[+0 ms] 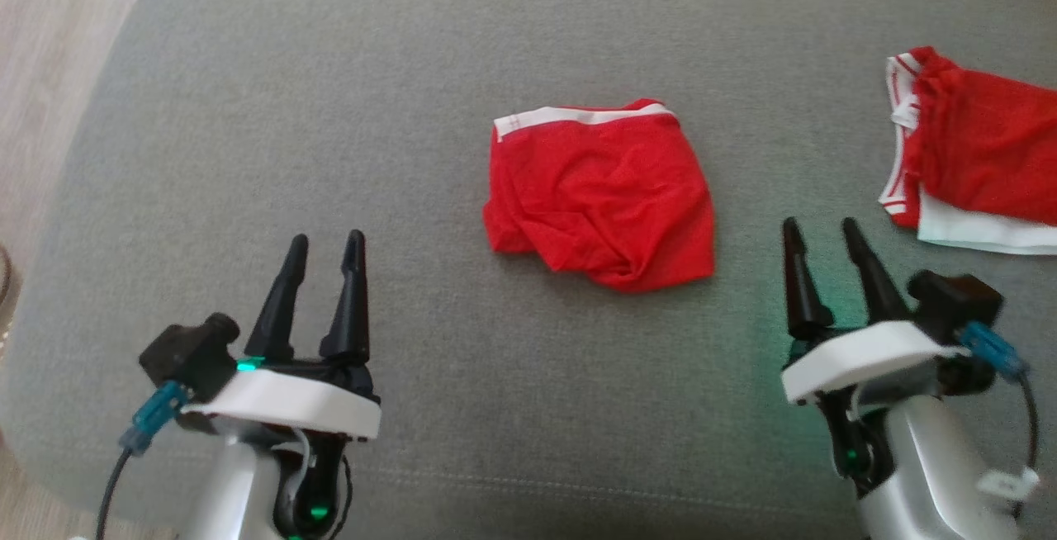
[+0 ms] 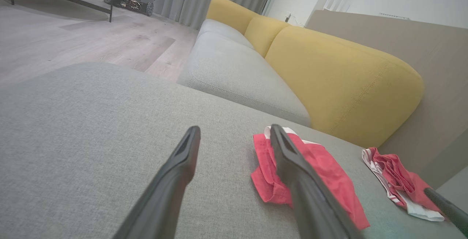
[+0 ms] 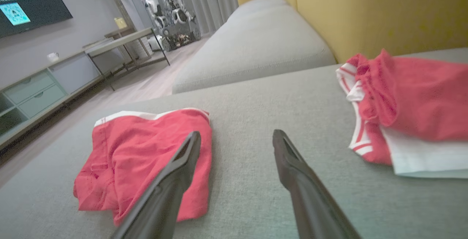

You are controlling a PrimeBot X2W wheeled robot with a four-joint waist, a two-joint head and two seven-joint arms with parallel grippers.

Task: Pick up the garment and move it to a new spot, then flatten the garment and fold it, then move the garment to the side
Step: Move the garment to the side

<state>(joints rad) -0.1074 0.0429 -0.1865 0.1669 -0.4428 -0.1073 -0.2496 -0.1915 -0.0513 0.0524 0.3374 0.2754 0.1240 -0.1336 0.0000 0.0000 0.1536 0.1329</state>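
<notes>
Underneath it all sits a grey woven cushion [image 1: 330,69]. Head view: red garment [image 1: 599,193] lies crumpled mid-frame, white waistband [image 1: 578,116] on top. The left tool [image 1: 326,241] at lower left and right tool [image 1: 820,226] at lower right are both spread and empty. Left wrist view: soft jersey bunched right of centre. Right wrist view: it's at lower left, second red pile [image 3: 413,100] at upper right. I'd pinch the waistband corners, not the wrinkly middle.

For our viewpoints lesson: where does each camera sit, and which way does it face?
Head: high, looking down on the cushion, shorts and pile; left gripper and right gripper at the bottom.
Left wrist: low, looking along the left gripper towards the yellow sofa.
Right wrist: low, looking along the right gripper towards the sofa.
All three share shorts and pile.
</notes>
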